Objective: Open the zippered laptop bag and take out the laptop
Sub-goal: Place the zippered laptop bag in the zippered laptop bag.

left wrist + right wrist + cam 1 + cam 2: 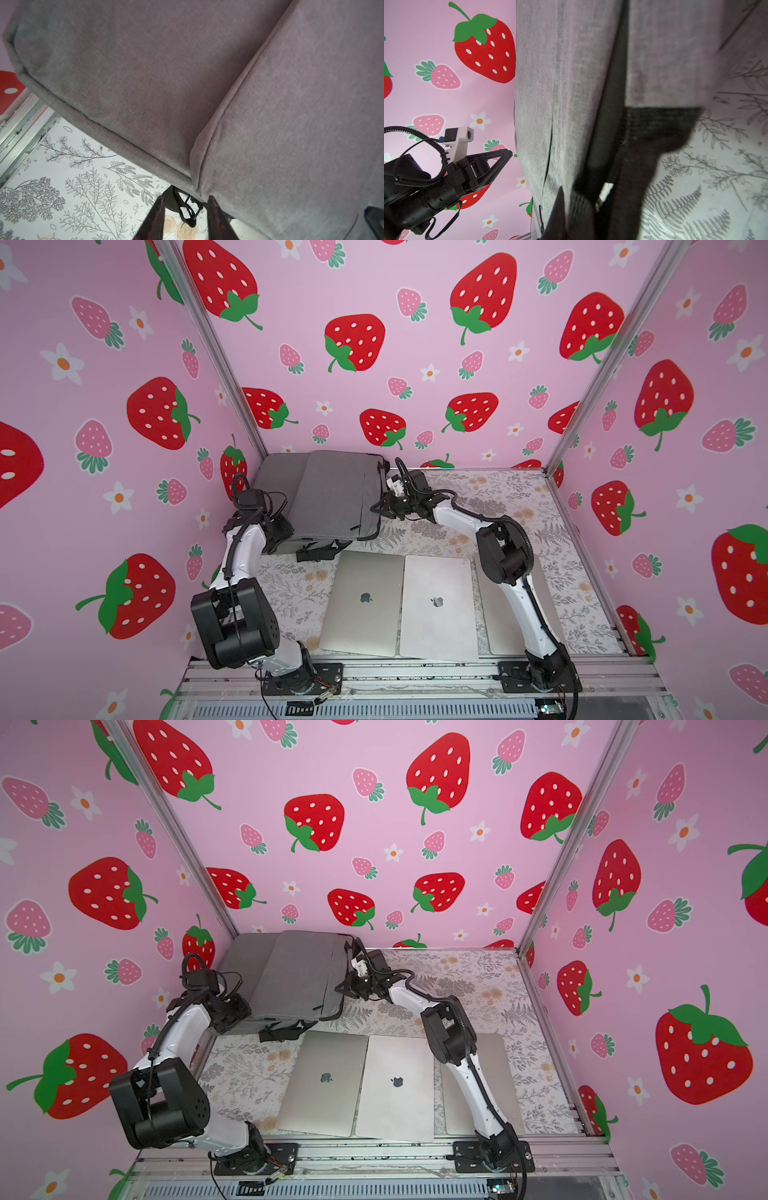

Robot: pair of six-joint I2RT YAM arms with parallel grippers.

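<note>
The grey laptop bag lies at the back left of the table, against the wall. My left gripper is at the bag's near left corner, open, with nothing between its fingers. My right gripper is at the bag's right edge, shut on its black handle. A dark band runs between two grey panels; I cannot tell whether the zip is open. Three closed silver laptops lie in front of the bag.
A black shoulder strap is bunched at the bag's near edge, next to the leftmost laptop. The rightmost laptop is partly under my right arm. Pink strawberry walls close in the back and both sides.
</note>
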